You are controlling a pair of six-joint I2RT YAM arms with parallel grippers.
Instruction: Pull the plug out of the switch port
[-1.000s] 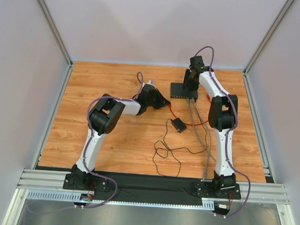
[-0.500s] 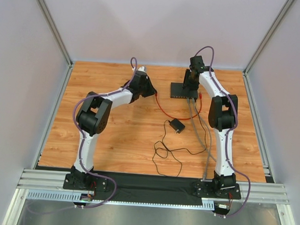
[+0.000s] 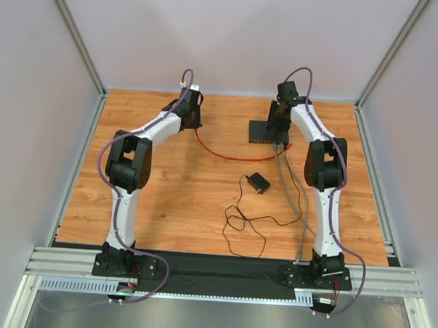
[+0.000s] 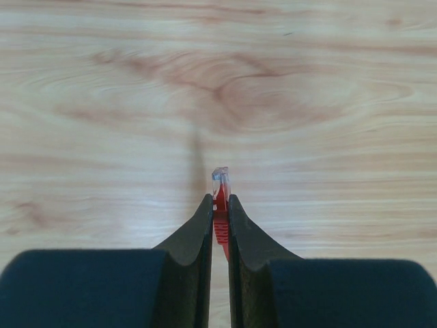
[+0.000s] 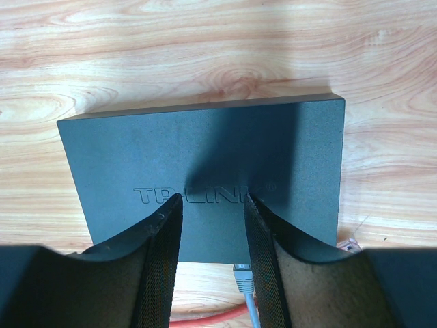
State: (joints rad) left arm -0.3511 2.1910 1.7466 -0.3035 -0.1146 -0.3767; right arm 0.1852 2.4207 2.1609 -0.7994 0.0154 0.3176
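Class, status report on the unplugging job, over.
Left gripper shut on red cable's plug, clear of switch. Right gripper open, over switch. Nothing in the way.

Table point(image 4: 307, 82): light wood grain, smooth, slight sheen. Switch point(image 5: 205, 150): matt black plastic, logo lettering tone-on-tone. Plug point(image 4: 220, 176): clear glossy plastic tip. Cable point(image 3: 237, 159): smooth red jacket. Right gripper point(image 5: 212, 201) pads point(image 5: 162, 266): black, matt, fine-textured. Near-edge rails point(image 3: 62, 262): bare grey metal. Walls point(image 3: 231, 41): pale, matt.
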